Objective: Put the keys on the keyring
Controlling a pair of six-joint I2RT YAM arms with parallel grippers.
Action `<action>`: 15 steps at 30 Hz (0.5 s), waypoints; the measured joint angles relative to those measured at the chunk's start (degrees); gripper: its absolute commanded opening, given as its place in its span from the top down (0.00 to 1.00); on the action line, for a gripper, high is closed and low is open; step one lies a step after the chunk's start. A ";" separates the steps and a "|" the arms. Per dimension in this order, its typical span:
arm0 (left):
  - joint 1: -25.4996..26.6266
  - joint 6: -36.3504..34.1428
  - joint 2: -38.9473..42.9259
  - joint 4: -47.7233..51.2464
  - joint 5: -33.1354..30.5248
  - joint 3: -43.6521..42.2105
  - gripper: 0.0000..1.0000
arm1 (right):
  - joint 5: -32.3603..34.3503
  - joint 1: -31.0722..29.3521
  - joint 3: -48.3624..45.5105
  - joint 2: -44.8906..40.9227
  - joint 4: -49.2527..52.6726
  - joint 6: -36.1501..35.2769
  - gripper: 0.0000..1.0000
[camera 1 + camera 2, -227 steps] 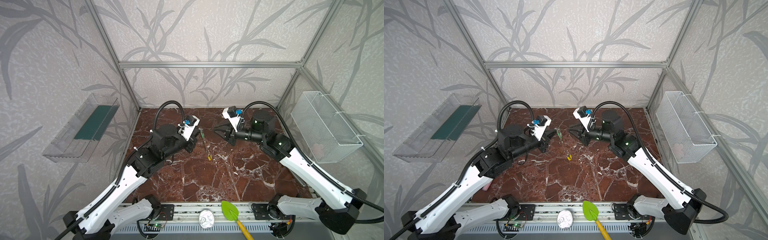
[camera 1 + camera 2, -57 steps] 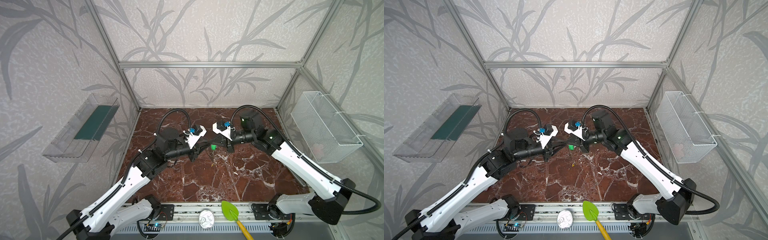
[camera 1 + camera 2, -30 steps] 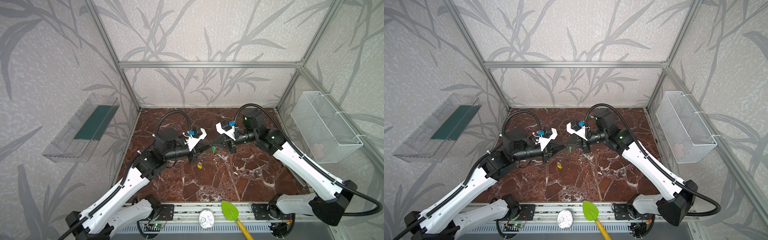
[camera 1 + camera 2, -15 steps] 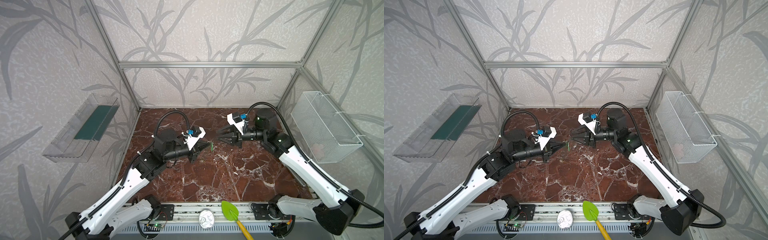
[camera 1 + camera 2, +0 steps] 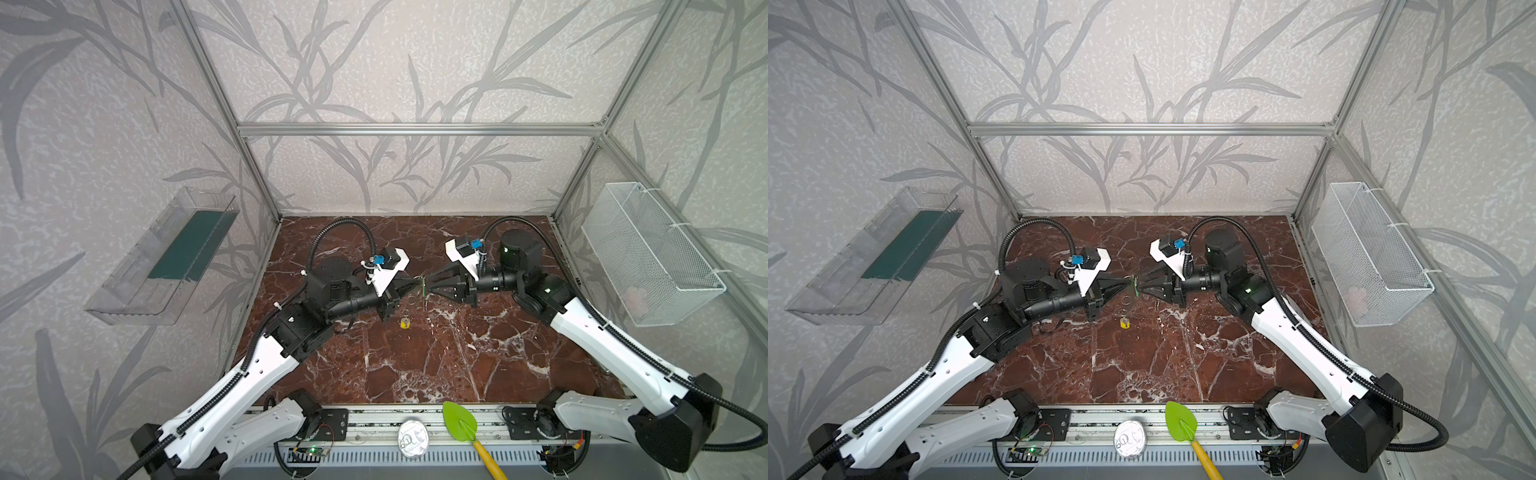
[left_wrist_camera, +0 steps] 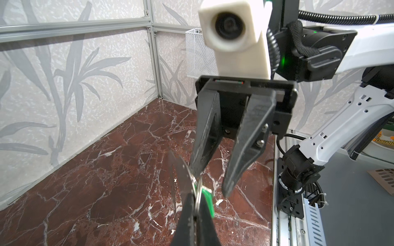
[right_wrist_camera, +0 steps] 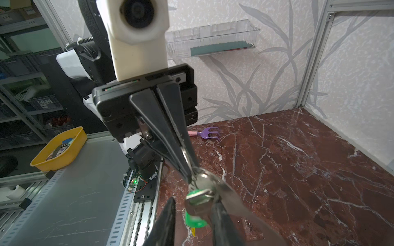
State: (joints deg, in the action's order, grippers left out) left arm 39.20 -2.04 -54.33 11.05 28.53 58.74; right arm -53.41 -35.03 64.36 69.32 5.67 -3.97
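The left arm (image 5: 249, 374) and right arm (image 5: 602, 345): white shells, black joints, ribbed black cables (image 5: 332, 226), cream camera housings (image 6: 234, 36); silver screws (image 6: 260, 142) stud the right gripper's (image 6: 211, 183) tapered black fingers (image 6: 247, 144).

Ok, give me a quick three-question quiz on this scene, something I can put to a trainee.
1. True or false: the left tool is shut.
2. The tag between the two tools is: A green, B red, C blue.
3. Which tool has its jaws standing apart?

Key: 1 true; 2 A; 3 the right tool.
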 measured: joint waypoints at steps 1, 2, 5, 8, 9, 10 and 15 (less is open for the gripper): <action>0.00 0.31 -0.11 -0.39 -0.13 0.00 1.00 | 0.26 -0.35 0.00 0.17 -0.28 0.11 0.66; -0.07 0.59 -0.22 -0.72 -0.31 0.00 1.00 | 0.44 -0.61 0.00 0.33 -0.55 0.13 0.66; -0.28 1.07 -0.42 -1.44 -0.70 0.00 1.00 | 0.94 -1.22 0.02 0.79 -1.22 0.13 0.66; -0.31 1.62 -0.42 -2.43 -1.03 -0.33 1.00 | 1.75 -1.66 0.09 1.11 -1.18 0.07 0.66; -0.33 1.73 -0.42 -2.62 -1.09 -0.42 1.00 | 2.10 -1.75 0.11 1.18 -1.18 0.00 0.67; -0.33 1.81 -0.46 -2.78 -1.16 -0.48 1.00 | 2.54 -1.81 0.15 1.29 -1.09 -0.11 0.69; -0.39 2.05 -0.46 -3.37 -1.68 -0.90 1.00 | 3.91 -1.92 0.44 1.92 -0.85 -0.46 0.81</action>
State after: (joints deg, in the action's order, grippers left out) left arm 38.81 0.01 -54.78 7.68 26.85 57.84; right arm -49.50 -36.95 64.79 71.24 4.82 -4.43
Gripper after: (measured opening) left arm 0.049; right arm 0.244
